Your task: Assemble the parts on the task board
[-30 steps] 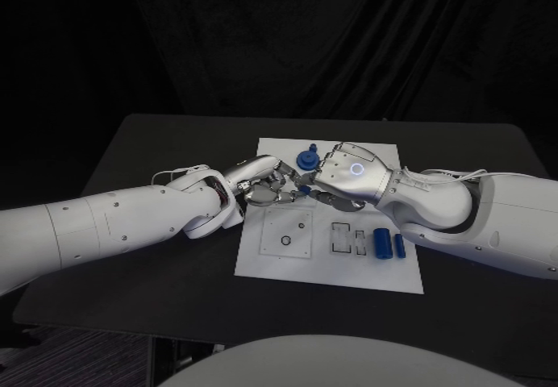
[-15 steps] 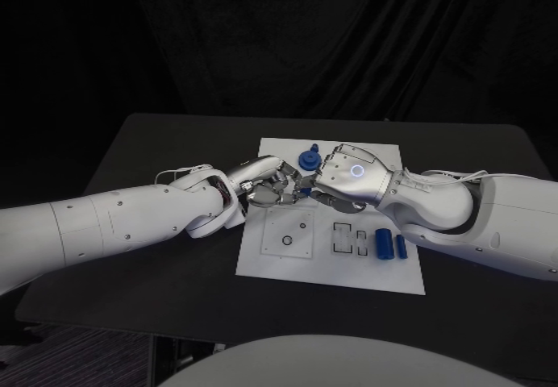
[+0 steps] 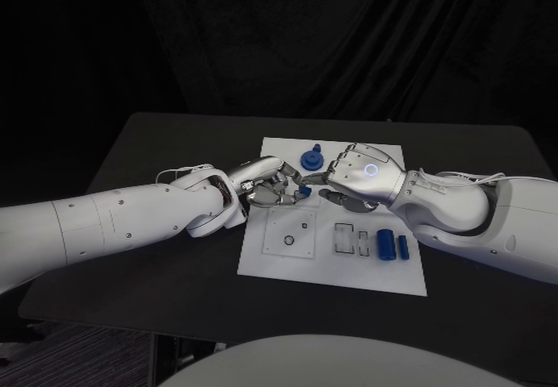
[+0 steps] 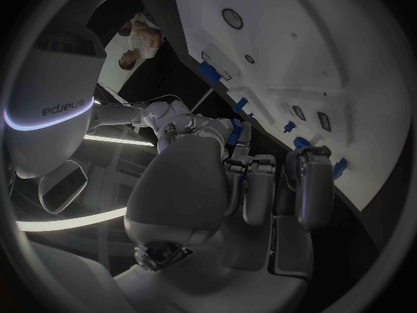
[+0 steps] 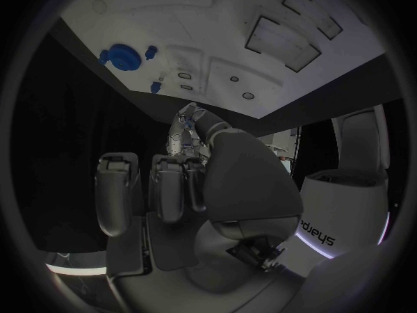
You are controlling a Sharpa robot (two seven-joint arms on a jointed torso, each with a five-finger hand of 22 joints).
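The white task board (image 3: 331,262) lies mid-table. My left hand (image 3: 270,184) hovers over the board's left edge with fingers curled, pinching a small blue part (image 3: 303,191) at its fingertips. My right hand (image 3: 360,173) floats over the board's far right part, fingers curled in with nothing seen in them, a short gap from the left hand. A round blue part (image 3: 312,158) stands at the board's far edge between the hands. Two blue cylinders (image 3: 391,243) lie side by side on the right. The right wrist view shows the round blue part (image 5: 121,55) and my left hand (image 5: 187,132) below the board.
The board (image 4: 347,62) has a square recess with a ring (image 3: 289,236) and two narrow slots (image 3: 347,238) in its near half. Several small blue pieces (image 4: 288,126) stand along its edge. Black table (image 3: 151,274) surrounds the board.
My right hand has drawn back slightly to the right, away from the left hand. The left hand has stayed nearly still with the small blue part.
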